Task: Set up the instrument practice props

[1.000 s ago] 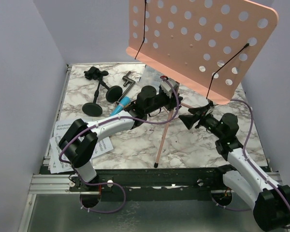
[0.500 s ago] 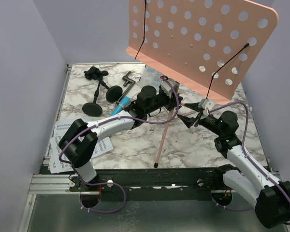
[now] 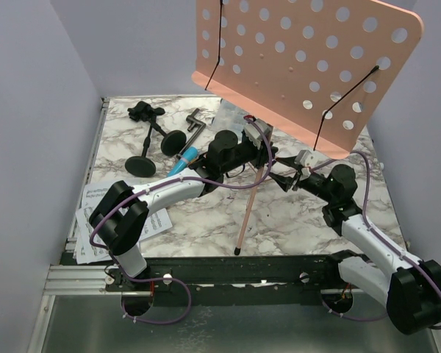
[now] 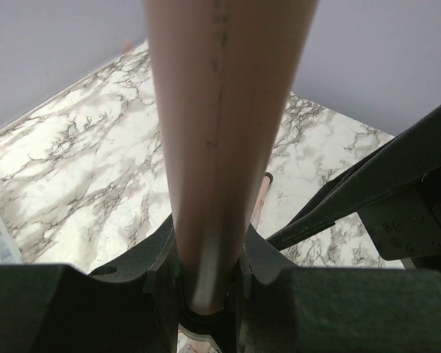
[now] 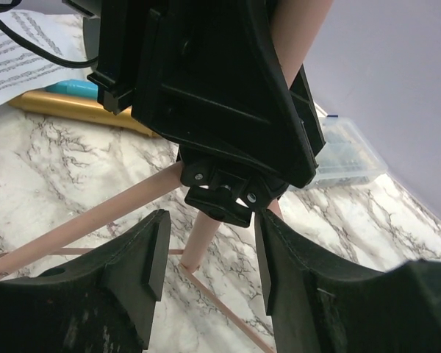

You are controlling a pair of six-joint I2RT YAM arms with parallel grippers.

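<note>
The pink perforated music rack (image 3: 301,66) stands tall at the back on its rose-gold tripod legs (image 3: 248,209). My left gripper (image 3: 254,144) is shut on the stand's rose-gold pole (image 4: 220,147), which fills the left wrist view. My right gripper (image 3: 282,179) is open right of the pole. In the right wrist view it (image 5: 209,254) sits just under the tripod's black hub (image 5: 220,202), with the jaws standing apart on either side. The white music pages (image 3: 95,213) lie front left. The blue microphone (image 3: 186,158) and gold microphone (image 5: 81,109) lie near them. Two black round-based poles (image 3: 151,143) lie back left.
A small clear plastic box (image 5: 345,154) lies on the marble table (image 3: 206,220) behind the stand. Grey walls close in the left, back and right sides. My left arm (image 3: 169,190) stretches across the table's middle. A thin rose-gold brace (image 5: 228,312) runs below my right fingers.
My right gripper has moved left and up to the stand's tripod hub, staying open. The left gripper and the stand have not moved.
</note>
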